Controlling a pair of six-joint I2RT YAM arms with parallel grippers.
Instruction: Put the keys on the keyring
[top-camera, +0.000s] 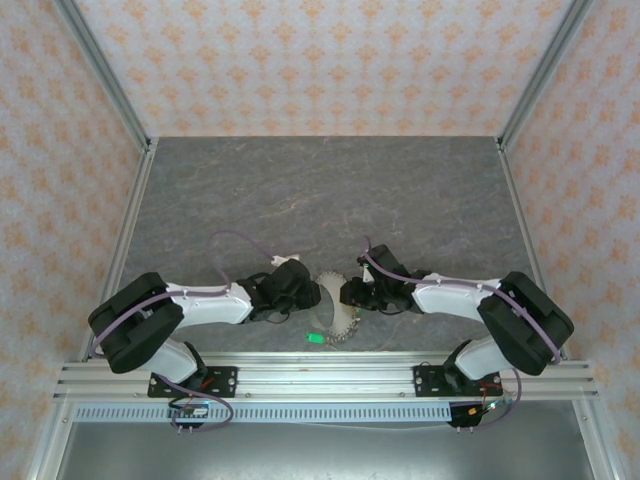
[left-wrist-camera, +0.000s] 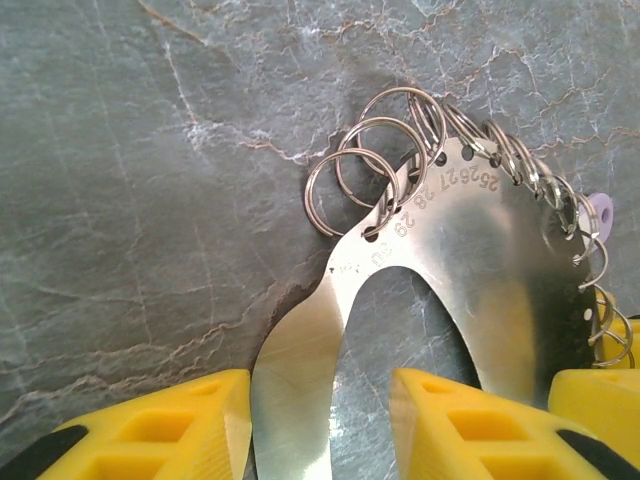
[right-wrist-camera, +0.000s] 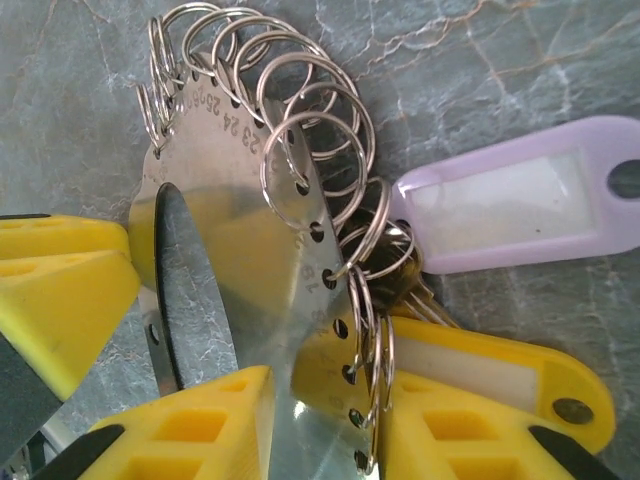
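Closest to the lens, the right gripper (right-wrist-camera: 325, 405) is seen closing on the band of the keyring (right-wrist-camera: 230, 240), a flat metal crescent set against the tabletop (left-wrist-camera: 120, 200) near its front edge, between the two arms. The left gripper (left-wrist-camera: 320, 400) is held astride the crescent's other tip with a gap left beside one finger, so nothing is grasped by it. One keyring is counted, its punched rim crowded with overlapping split rings (right-wrist-camera: 310, 130), and three keys (right-wrist-camera: 415, 292) are marked by one purple tag (right-wrist-camera: 520, 205), one yellow tag (right-wrist-camera: 500, 375) and one green tag (top-camera: 316, 337).
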